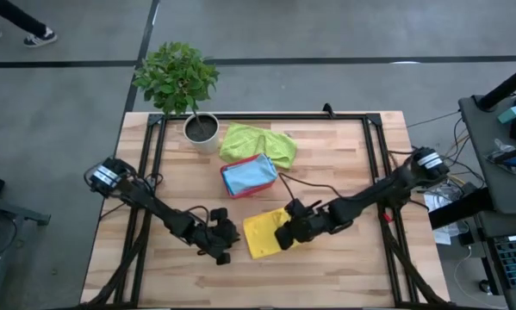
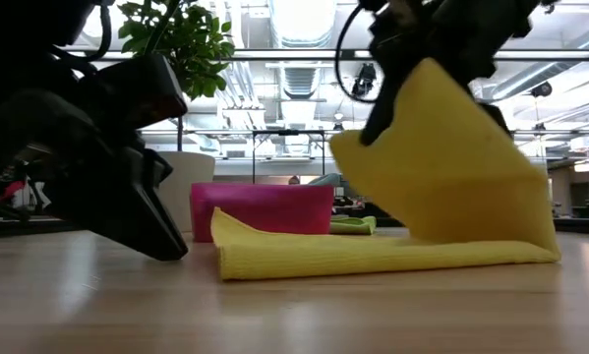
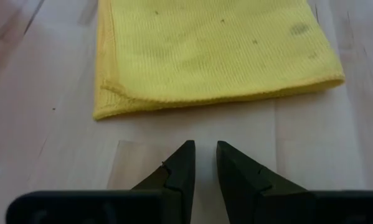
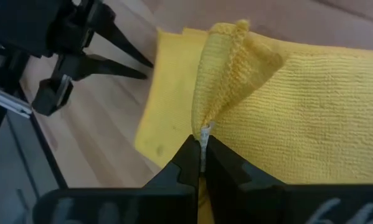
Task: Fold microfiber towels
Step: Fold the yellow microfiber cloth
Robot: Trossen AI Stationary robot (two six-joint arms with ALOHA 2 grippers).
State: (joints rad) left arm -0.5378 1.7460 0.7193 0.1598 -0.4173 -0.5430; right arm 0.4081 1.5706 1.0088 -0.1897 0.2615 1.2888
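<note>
**Right gripper lifting one edge of a yellow towel**

The yellow towel (image 1: 264, 232) is lying near the front middle of the table (image 1: 344, 258), partly folded: in the low view its lower layer is resting flat on the wood while one side is rising up in a steep sheet. The right gripper (image 4: 203, 146) is pinching that raised edge, its fingers pressed together on a bunched fold of the yellow cloth. The left gripper (image 3: 202, 163) is sitting low at the table just beside the towel's other edge, not touching it, its fingertips a narrow gap apart and holding nothing.

Behind the yellow towel, toward the table's middle, a light blue towel (image 1: 250, 175) is lying in a pink tray (image 1: 240, 191). A lime green towel (image 1: 259, 144) is lying crumpled just behind the tray, touching it. A potted plant (image 1: 185, 90) is standing at the far edge, left of the green towel.
</note>
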